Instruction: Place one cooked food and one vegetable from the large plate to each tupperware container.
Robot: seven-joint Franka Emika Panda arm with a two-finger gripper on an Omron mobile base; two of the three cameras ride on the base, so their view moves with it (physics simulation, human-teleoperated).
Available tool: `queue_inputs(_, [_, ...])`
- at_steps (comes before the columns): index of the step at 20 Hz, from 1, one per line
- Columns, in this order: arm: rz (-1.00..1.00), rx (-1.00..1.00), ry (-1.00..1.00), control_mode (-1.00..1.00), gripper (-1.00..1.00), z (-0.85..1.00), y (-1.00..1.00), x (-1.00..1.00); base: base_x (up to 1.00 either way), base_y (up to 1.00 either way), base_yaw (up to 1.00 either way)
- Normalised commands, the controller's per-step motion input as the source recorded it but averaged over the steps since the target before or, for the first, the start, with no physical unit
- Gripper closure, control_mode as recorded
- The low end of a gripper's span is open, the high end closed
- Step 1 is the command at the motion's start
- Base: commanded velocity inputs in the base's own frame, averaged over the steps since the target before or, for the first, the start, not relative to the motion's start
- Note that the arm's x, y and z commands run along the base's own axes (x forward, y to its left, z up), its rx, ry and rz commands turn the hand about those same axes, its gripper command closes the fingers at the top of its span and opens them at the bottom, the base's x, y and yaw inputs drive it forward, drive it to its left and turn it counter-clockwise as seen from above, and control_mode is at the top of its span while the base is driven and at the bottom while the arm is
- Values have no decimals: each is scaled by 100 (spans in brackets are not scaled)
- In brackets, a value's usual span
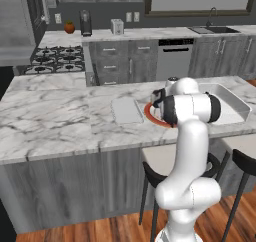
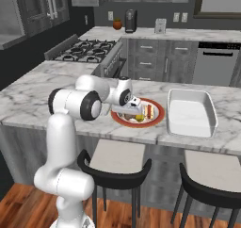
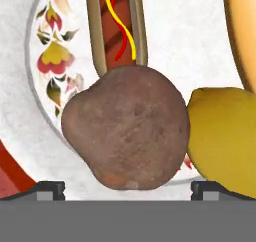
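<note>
My gripper [image 3: 128, 188] is open and hangs low over the large plate [image 3: 200, 46], its red rim [image 2: 157, 115] on the island counter. A brown potato [image 3: 127, 128] lies between the two fingertips [image 3: 50, 188], with a small gap on each side. A hot dog [image 3: 117, 23] with a yellow mustard line lies just beyond the potato. A yellow fruit-like item [image 3: 225, 136] touches the potato's side. The small flat tupperware container [image 1: 126, 110] lies left of the plate [image 1: 151, 115]. The larger, deeper white one [image 2: 190, 113] stands to its right. In the right base view the gripper [image 2: 132, 110] is above the plate's left half.
An orange item [image 3: 242, 31] lies on the plate past the yellow one. Two dark stools [image 2: 115, 163] stand under the island's near edge. Behind the island are a stove [image 1: 55, 58], a dishwasher [image 1: 175, 56] and a sink [image 1: 215, 30].
</note>
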Motion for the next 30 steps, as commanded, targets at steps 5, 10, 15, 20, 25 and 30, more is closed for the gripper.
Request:
queue_inputs(5, [0,0,-1,-100,-100,-26,0,31,0,0,0])
queue_inputs(10, [0,0,0,-100,100,-28,-3,22,0,0,0])
queue_inputs(15, [0,3,-8,-100,100,-16,1,-12,0,0,0])
queue_inputs(20, [-2,8,-28,-100,100,21,27,-67,0,0,0])
queue_inputs(25, [0,2,-13,-100,100,75,64,-51,0,0,0])
queue_inputs(30, [0,0,2,-100,100,76,95,-10,0,0,0])
